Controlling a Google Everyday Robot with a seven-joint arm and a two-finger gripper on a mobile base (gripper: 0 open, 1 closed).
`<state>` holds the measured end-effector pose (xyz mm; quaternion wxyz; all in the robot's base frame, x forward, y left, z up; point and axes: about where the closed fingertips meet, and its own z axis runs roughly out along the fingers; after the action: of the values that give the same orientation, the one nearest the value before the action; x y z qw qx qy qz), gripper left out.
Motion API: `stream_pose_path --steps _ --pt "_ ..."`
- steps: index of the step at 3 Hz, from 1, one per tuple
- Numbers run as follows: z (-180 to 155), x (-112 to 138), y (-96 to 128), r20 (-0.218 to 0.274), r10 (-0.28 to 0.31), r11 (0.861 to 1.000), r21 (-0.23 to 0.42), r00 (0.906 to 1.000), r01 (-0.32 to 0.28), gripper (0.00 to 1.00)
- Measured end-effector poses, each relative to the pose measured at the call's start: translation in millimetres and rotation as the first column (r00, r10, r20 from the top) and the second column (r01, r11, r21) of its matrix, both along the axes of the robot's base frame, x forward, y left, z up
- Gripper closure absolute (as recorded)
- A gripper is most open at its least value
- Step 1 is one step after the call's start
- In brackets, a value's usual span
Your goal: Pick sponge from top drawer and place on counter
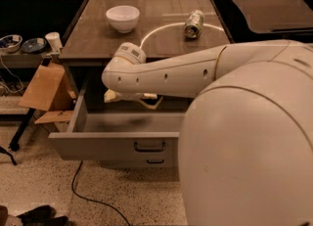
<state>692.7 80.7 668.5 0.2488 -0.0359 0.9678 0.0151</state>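
Sponge: I cannot pick it out. My gripper [131, 98] sits at the back of the open top drawer [112, 146], mostly hidden under the forearm [166, 76]; the jaws are open. A white bowl [122, 18] and a can [194, 23] rest apart on the bench [98, 41].

Grey metal top drawer [98, 144], centre: front floor free; rear blocked by white robot arm [166, 76], gripper [131, 98] beneath. Dark counter [161, 5]: white bowl [122, 17], crushed can [194, 23].
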Motion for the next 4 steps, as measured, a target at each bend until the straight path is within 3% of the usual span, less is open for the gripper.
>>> stream_pose_path --steps 1,3,4 --pt "-16.7 5.2 -15.3 -0.013 -0.051 0.999 -0.010 0.9986 0.051 0.00" --pt "-37.0 46.0 -31.8 0.026 -0.164 0.986 0.020 0.9862 0.163 0.00" --pt "-48.5 58.5 -35.2 0.019 -0.183 0.983 0.034 0.9829 0.183 0.00"
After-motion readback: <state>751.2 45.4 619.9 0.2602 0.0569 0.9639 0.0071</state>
